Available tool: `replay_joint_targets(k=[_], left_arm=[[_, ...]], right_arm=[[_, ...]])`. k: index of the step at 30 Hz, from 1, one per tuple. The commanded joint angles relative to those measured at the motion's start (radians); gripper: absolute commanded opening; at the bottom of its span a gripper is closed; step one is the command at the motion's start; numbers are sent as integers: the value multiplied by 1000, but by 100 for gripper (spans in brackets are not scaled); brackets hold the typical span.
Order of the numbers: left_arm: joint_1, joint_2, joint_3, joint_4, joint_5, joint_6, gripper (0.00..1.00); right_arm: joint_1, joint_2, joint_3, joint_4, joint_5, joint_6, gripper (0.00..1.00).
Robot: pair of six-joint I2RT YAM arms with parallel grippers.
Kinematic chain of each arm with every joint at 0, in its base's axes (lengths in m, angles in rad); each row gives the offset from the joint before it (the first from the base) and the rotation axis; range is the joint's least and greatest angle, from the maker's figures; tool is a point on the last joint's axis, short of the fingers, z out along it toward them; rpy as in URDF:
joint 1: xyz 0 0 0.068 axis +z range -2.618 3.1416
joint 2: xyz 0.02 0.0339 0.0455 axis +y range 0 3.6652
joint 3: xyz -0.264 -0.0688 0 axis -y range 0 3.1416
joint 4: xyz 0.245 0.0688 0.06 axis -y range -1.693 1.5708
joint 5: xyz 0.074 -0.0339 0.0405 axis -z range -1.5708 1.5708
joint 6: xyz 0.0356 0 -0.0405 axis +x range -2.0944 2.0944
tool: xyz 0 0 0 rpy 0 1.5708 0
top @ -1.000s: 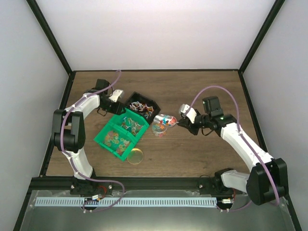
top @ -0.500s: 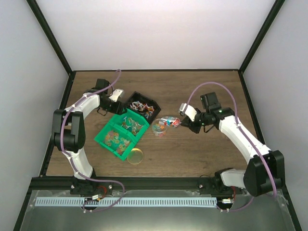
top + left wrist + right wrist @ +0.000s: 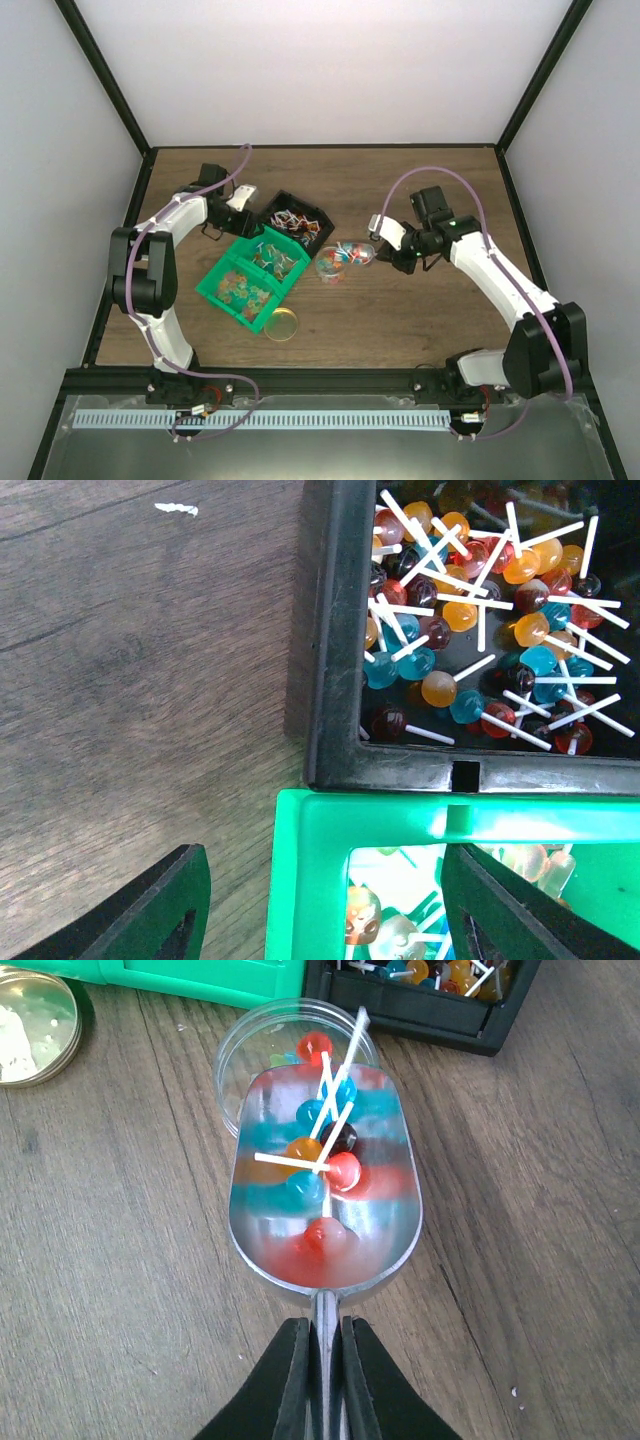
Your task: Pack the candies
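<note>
While my right pincer (image 3: 322, 1338) is clenched on the thin handle of the metal scoop (image 3: 325, 1230), the scoop's bowl reaches over the near rim of the clear cup (image 3: 240, 1050) and covers part of its mouth. I cannot tell whether metal touches rim. The candies (image 3: 318, 1165) are small round sweets on white sticks, in red, blue, orange and one dark. They lie heaped in the scoop's bowl mostly to the right of the cup, and a red one with a few others shows inside the cup past the scoop's front lip.

From above, the cup stands on the wooden counter (image 3: 560, 1210) with the green tray (image 3: 400, 820) just to its left, holding more sweets in its compartments. The black bin (image 3: 335, 630) sits behind the cup and to its left, touching the tray's far end and full of the same stick candies. The gold lid (image 3: 35, 1025) lies on the counter to the cup's left, nearer my bases.

My left pincer (image 3: 320, 885) is released, fingers spread wide, hanging above the corner where tray meets bin, well to the left of the cup.
</note>
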Motion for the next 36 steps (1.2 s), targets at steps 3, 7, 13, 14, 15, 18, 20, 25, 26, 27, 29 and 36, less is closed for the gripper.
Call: replay_joint_targets(k=[3, 7, 13, 14, 15, 18, 20, 25, 26, 27, 29, 36], left_arm=[[3, -14, -4, 56, 15, 5, 66], [7, -13, -10, 61, 17, 5, 66], [9, -14, -18, 67, 21, 2, 66], [9, -14, -19, 68, 21, 2, 66], [9, -14, -20, 70, 22, 1, 66], [11, -14, -22, 74, 24, -3, 66], [13, -14, -25, 75, 25, -5, 66], [14, -16, -29, 77, 24, -5, 66], [14, -17, -30, 76, 24, -5, 66], [13, -16, -30, 78, 25, -6, 66], [16, -16, -30, 78, 26, -7, 66], [17, -18, -31, 77, 27, -6, 66]], right_arm=[[26, 21, 67, -37, 20, -26, 1], [32, 30, 75, -52, 34, -36, 1], [51, 40, 101, -72, 43, -37, 1], [55, 42, 104, -73, 44, -38, 1], [59, 43, 107, -75, 48, -37, 1], [71, 46, 115, -83, 53, -34, 1], [77, 49, 118, -88, 58, -35, 1], [87, 50, 119, -101, 79, -38, 1], [88, 50, 120, -103, 82, -37, 1], [89, 49, 123, -105, 83, -37, 1], [90, 44, 129, -109, 82, -38, 1], [90, 98, 263, -110, 48, 57, 1]])
